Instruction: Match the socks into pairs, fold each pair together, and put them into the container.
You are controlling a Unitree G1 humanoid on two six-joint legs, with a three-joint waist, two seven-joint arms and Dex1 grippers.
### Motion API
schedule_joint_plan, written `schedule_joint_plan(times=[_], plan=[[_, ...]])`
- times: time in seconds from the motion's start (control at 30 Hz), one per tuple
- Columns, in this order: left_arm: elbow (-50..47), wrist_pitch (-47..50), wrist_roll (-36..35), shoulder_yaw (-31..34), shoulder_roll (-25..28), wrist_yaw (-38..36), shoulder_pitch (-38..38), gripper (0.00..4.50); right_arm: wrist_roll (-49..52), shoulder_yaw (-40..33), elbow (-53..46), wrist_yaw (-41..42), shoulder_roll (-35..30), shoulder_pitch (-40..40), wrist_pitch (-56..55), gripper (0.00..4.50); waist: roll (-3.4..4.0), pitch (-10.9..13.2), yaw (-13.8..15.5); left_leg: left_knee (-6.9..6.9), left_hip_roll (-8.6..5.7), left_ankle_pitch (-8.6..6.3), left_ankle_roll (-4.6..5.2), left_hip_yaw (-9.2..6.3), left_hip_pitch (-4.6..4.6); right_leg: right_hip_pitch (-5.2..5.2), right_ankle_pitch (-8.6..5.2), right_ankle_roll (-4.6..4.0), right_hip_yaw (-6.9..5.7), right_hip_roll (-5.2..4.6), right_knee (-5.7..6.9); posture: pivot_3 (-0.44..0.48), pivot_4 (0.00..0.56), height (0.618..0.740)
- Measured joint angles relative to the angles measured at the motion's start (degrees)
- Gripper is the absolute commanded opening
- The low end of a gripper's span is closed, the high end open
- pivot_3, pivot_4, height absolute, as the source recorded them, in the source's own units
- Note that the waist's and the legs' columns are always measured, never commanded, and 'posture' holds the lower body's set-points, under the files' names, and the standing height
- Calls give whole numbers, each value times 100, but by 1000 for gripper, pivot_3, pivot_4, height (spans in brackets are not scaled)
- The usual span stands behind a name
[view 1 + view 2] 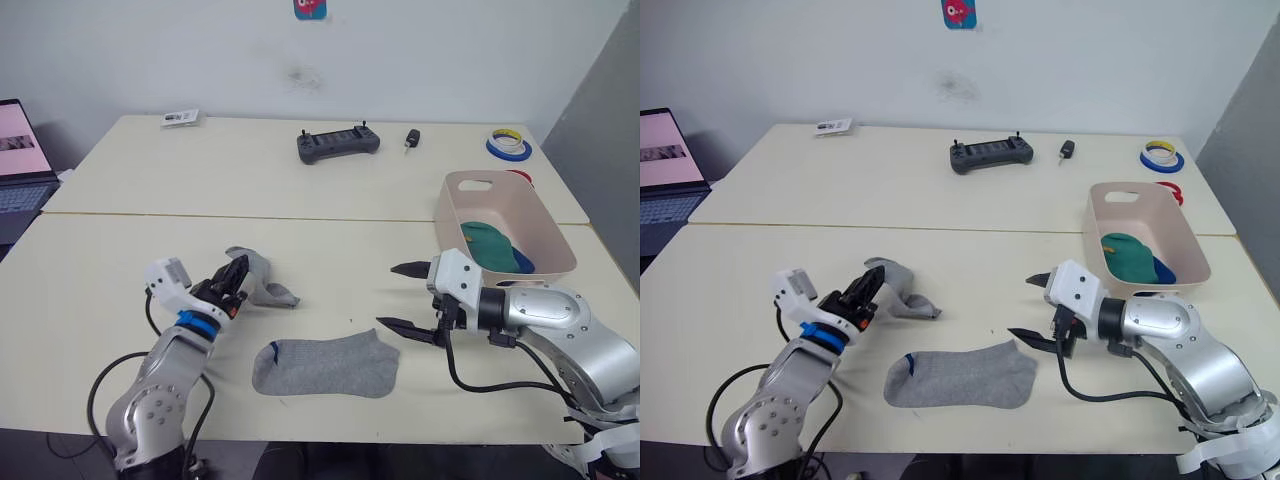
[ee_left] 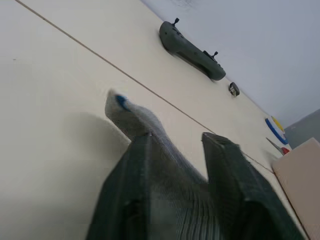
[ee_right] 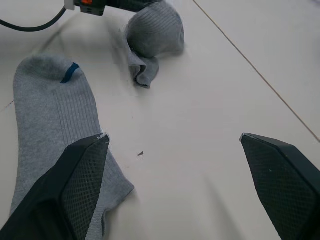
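Grey sock (image 1: 325, 367) lay flat between grippers (soft, limp; best pinched at cuff); second grey sock (image 1: 262, 277) being released by left gripper (image 1: 236, 277); right gripper (image 1: 408, 298) stood agape.

Left tool (image 1: 236, 279) releasing crumpled grey sock (image 1: 262, 279)

left arm: reaches forward low over the near left of the table, wrist angled inward; left gripper (image 1: 237, 274) with both fingers opening around a crumpled grey sock (image 1: 262, 280). right arm: bent across from the near right, forearm level; right gripper (image 1: 405, 298) fingers spread wide, holding nothing, tips pointing left.
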Motion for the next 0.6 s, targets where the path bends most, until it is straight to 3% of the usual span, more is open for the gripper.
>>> schedule_joint_plan(times=[0.2,0.43,0.6], plan=[[-361,-20,-89,285,822,-481,816,4480,-224,481,168,11,289,-203,-155,4500,-1,0,-2,-1,0,-1,1,3,3,-1,0,0,3,-1,1,0,150,740],[-523,-797,950,104,2976,-3083,2099,4480,-745,1405,1046,-215,1401,-1173,-177,4500,-1,3,-10,-16,-1,-1,0,6,7,-10,-1,-4,5,-1,-2,0,150,740],[-493,-1268,1343,77,3400,-3995,2127,4480,-1309,2040,1688,-483,2120,-1476,-252,4500,-4,1,9,-16,-1,-2,2,7,4,-13,-1,-4,3,-11,-4,0,150,740]])
